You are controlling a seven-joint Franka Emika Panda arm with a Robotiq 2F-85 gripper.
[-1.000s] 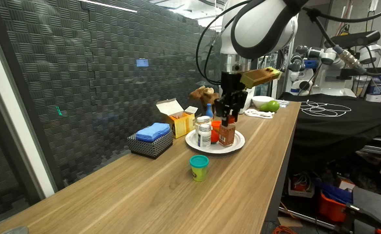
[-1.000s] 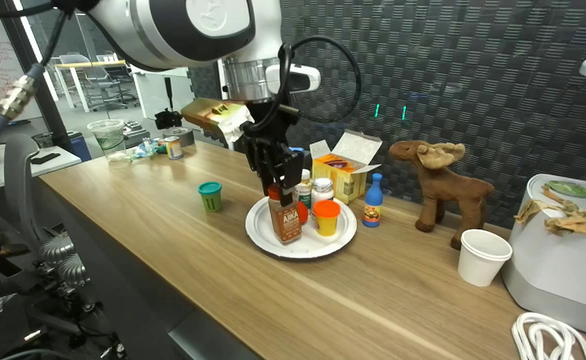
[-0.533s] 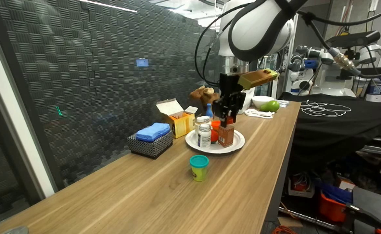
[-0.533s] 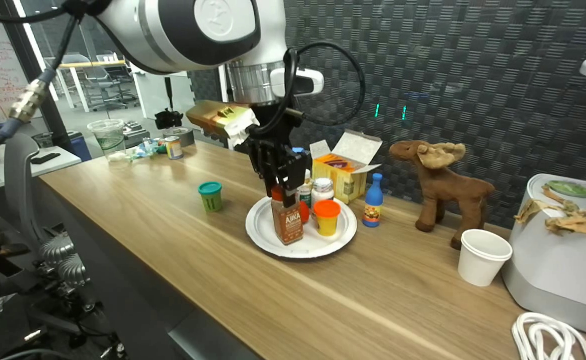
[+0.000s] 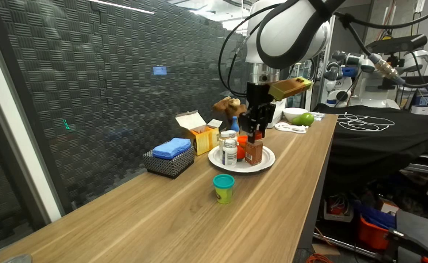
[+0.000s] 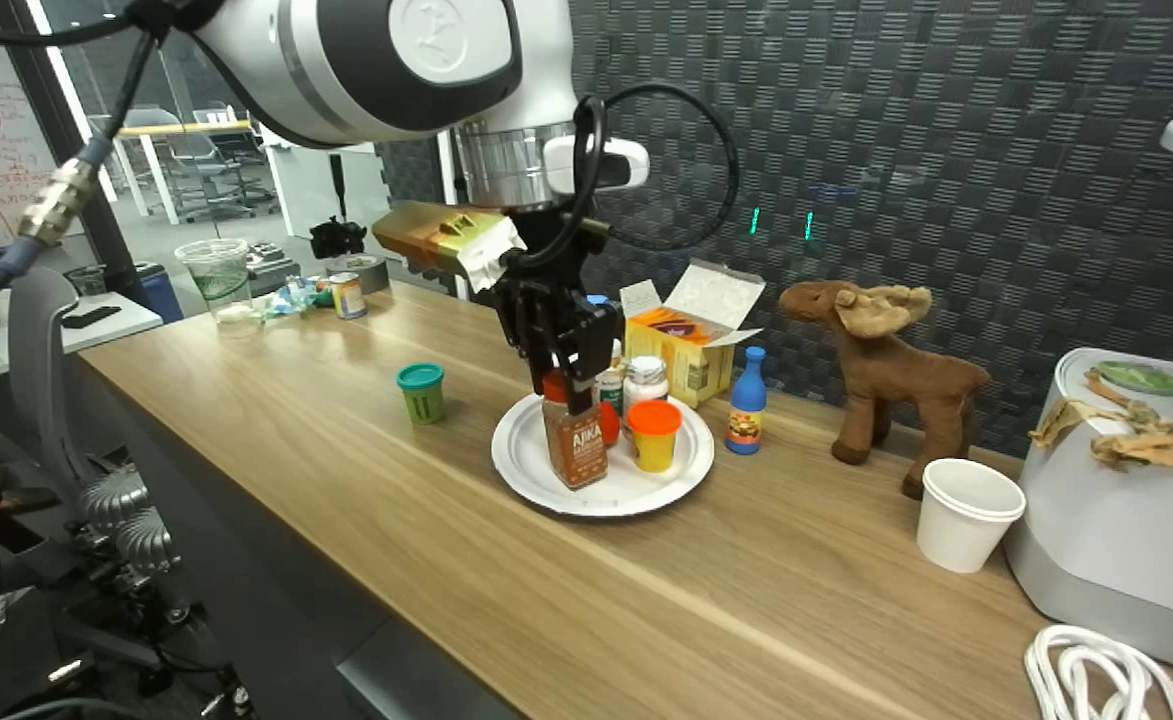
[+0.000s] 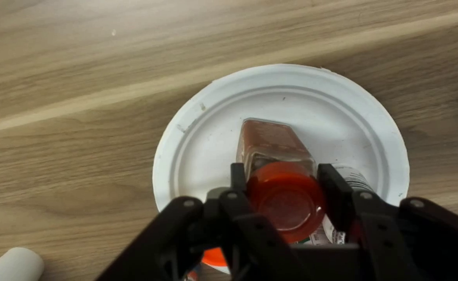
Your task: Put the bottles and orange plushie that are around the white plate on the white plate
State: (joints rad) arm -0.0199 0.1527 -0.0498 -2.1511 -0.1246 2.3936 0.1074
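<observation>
In the wrist view I see my tool (image 7: 282, 177) clamped around the red cap (image 7: 286, 201) of the Ajika bottle (image 7: 276, 146), its fingers (image 7: 334, 195) set to either side. The bottle's base lies inside the rim of the white plate (image 7: 332, 125), and a white bottle (image 7: 350, 174) shows just beside the finger on the right, so I want to part the fingers slowly and only as far as the cap needs.

In an exterior view the Ajika bottle is at the right part of the plate. To its left stand that white bottle and, just behind, another white bottle (image 5: 228, 134); between them and my bottle sits what I take for the orange plushie, mostly hidden. A green tub (image 5: 223, 189) is on the tabletop (image 5: 177, 223) nearer than the plate.

In an exterior view the held bottle seems to lean a little, its top to the left, and I cannot tell whether the base sits flat; a yellow tub (image 6: 654, 445) is near it on the right. I judge the step in hand to be setting this bottle down: I should ease it upright, seat the base, let go gently, then rise straight so that neither finger drags the cap or tips a neighbour.
</observation>
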